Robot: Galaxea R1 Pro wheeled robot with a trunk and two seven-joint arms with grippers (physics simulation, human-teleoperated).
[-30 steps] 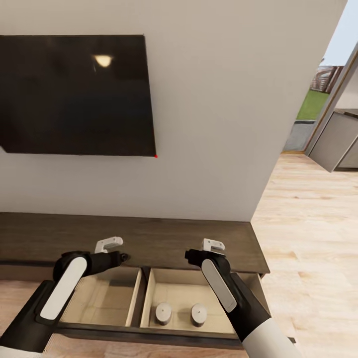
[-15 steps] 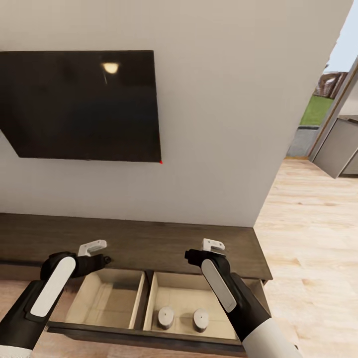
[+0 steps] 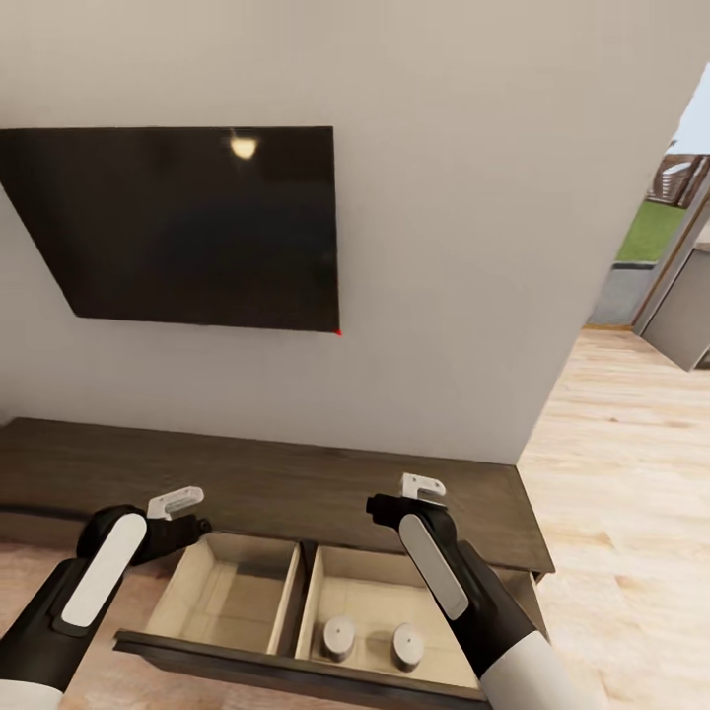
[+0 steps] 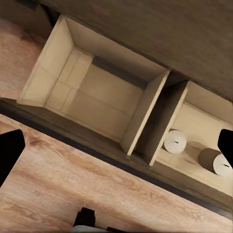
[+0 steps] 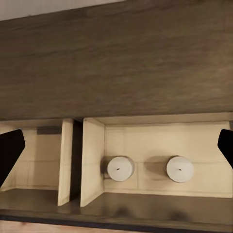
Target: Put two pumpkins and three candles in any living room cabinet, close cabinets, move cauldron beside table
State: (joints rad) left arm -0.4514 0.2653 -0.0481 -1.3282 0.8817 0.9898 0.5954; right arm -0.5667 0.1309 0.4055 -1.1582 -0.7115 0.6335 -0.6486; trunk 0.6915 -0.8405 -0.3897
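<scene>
The long dark-brown cabinet [image 3: 296,473] stands under the wall with a wide drawer [image 3: 286,671] pulled out, split into two compartments. Two grey-beige candles [image 3: 338,636] [image 3: 407,646] stand upright side by side in the right-hand compartment, and the wrist views show them too [image 5: 120,168] [image 5: 179,169] [image 4: 174,141]. The left-hand compartment [image 4: 97,97] holds nothing. My left gripper [image 3: 176,503] hovers open above the drawer's left corner. My right gripper [image 3: 422,485] hangs open over the cabinet top, behind the candles. The pumpkins, the third candle, the cauldron and the table are out of view.
A black TV [image 3: 197,227] hangs on the white wall above the cabinet. Light wooden floor [image 3: 631,473] runs along the cabinet's right end toward a doorway with grey cupboards [image 3: 685,316].
The head view has swung left, so the TV and cabinet sit further right in the picture. My left gripper has drawn left and slightly lower, off the drawer's middle. The candles have not moved.
</scene>
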